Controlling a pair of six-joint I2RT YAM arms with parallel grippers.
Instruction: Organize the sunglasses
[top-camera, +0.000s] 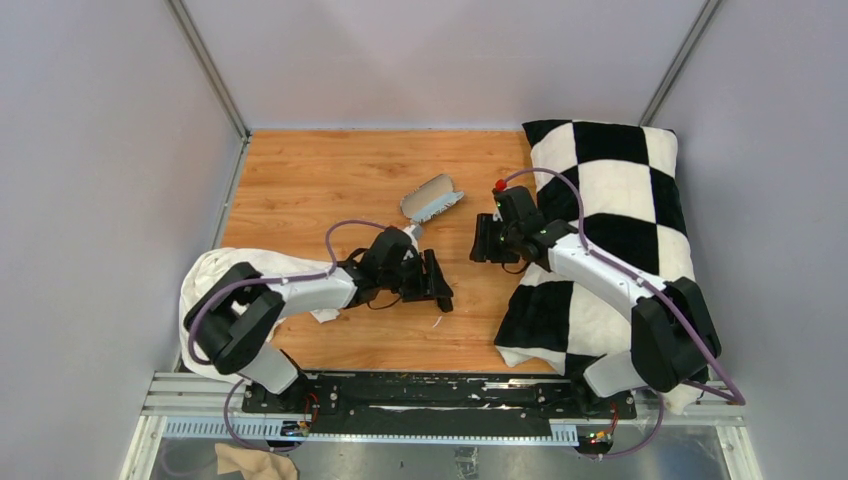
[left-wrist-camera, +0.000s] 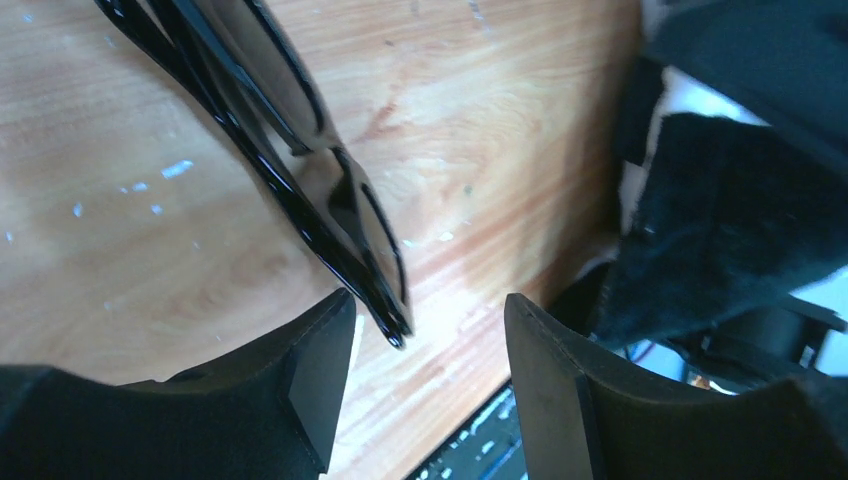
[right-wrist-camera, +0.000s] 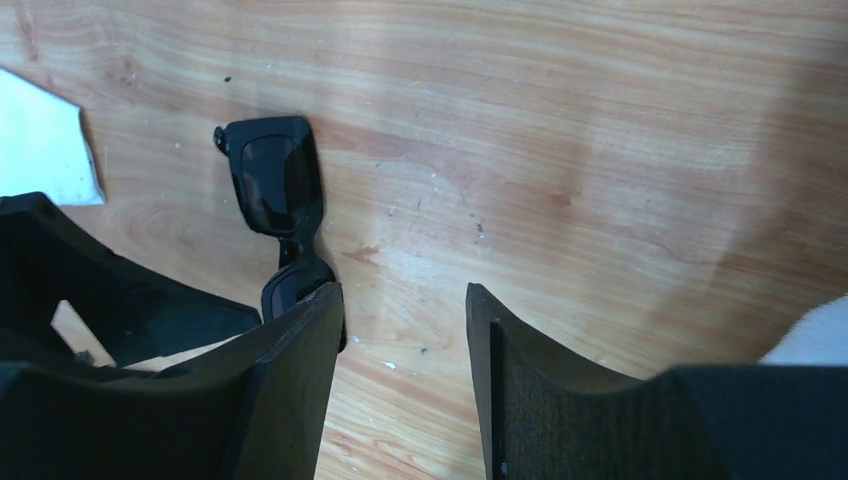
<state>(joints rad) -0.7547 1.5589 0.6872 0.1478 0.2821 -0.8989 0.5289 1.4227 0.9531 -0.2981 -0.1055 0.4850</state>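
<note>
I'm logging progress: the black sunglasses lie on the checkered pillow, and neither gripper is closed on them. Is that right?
The surface is wrong. The sunglasses lie on the wooden table, as the right wrist view shows. The rest stands: neither the left gripper nor the right gripper is closed on them.
</note>
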